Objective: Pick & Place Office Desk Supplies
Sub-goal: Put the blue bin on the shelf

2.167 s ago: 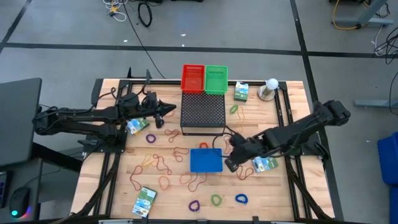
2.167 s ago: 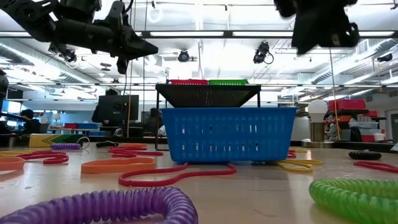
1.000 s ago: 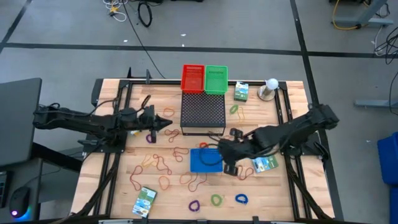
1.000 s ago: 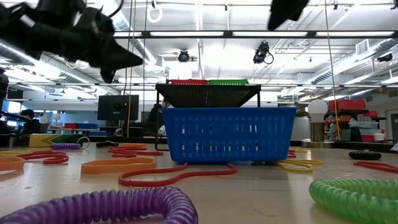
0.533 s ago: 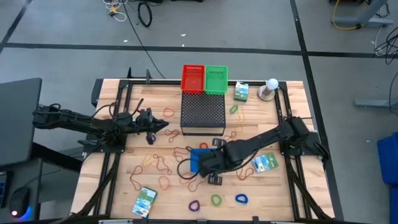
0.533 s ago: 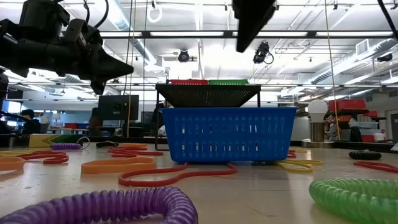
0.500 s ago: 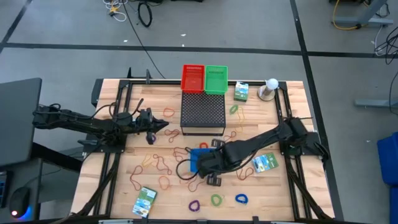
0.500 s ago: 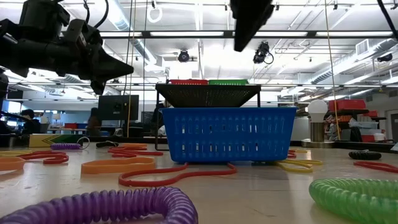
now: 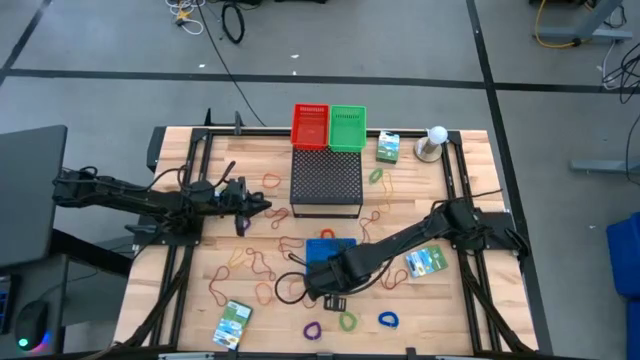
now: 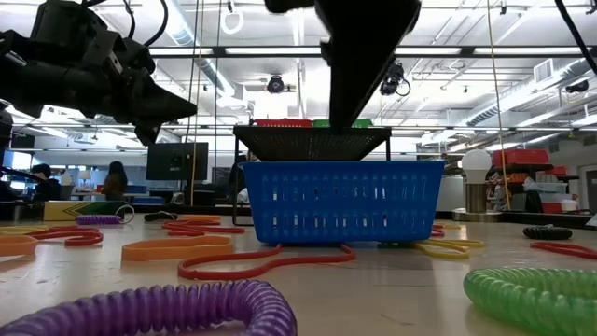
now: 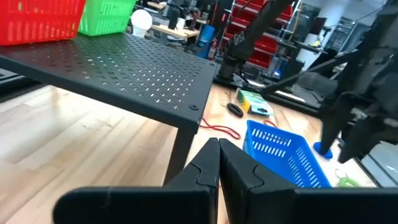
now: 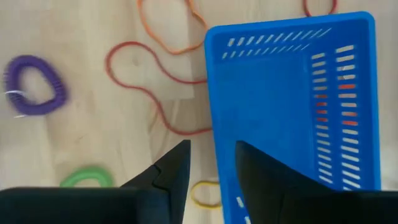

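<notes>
One red rubber band (image 12: 163,99) just beyond parted right gripper (image 12: 211,163).

Two dark, near-black arms built of slim jointed segments, thin black cables looping loosely beside the links in the high view. Matte black fingers on both: on the left gripper (image 11: 218,163) thick angular wedges with stepped edges tapering from a broad rounded black bar, on the right gripper (image 12: 210,163) two tapering fingers with slanted faces rising from a similar wide dark base. Bulky dark silhouettes against the ceiling lights in the low view, surface detail indistinct
</notes>
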Robot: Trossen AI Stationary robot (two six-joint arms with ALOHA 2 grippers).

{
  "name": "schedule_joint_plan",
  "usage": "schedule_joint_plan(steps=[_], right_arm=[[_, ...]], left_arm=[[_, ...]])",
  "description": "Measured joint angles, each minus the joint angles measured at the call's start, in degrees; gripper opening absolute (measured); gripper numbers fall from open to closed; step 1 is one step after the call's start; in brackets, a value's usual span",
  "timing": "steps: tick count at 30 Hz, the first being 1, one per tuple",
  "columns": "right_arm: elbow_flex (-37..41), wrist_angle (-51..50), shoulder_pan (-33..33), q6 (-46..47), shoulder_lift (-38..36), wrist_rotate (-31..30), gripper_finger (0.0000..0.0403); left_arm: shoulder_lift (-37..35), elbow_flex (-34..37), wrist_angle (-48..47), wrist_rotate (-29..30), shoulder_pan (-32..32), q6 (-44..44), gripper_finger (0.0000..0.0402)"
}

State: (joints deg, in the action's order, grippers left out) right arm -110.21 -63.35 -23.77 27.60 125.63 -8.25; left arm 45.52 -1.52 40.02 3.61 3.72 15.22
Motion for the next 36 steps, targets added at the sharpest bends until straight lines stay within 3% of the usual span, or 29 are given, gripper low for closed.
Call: schedule_joint_plan(steps=[8,19,23,29,32,36], right_arm=[[0.0,-1.4,0.3,0.1,3.0,-0.1,0.0127],[-0.7,-1.7,0.6,1.5,4.5,0.2,0.0014],[-6.9,-7.4,0.2,1.7,1.9,1.0,0.0015],[-25.1,-17.6,-0.4,-2.0,0.2,-2.5,0.0009],[-21.1,-15.6,1.6,-2.6,-4.8,-4.1,0.0011],[-21.1,-20.7,6.6,-8.4,-6.2,-7.6,0.0011]], left_arm=[[0.3,0.0,0.0,-1.7,0.0,0.0,0.0009],[0.3,0.0,0.3,-2.6,0.0,0.5,0.0009],[0.2,0.0,0.3,-2.6,0.0,0.5,0.0009],[0.2,0.0,0.5,-2.6,0.0,-0.4,0.0009],[0.2,0.0,0.5,-2.8,0.0,-0.3,0.0009],[0.2,0.0,0.6,-2.8,0.0,0.0,0.0009]])
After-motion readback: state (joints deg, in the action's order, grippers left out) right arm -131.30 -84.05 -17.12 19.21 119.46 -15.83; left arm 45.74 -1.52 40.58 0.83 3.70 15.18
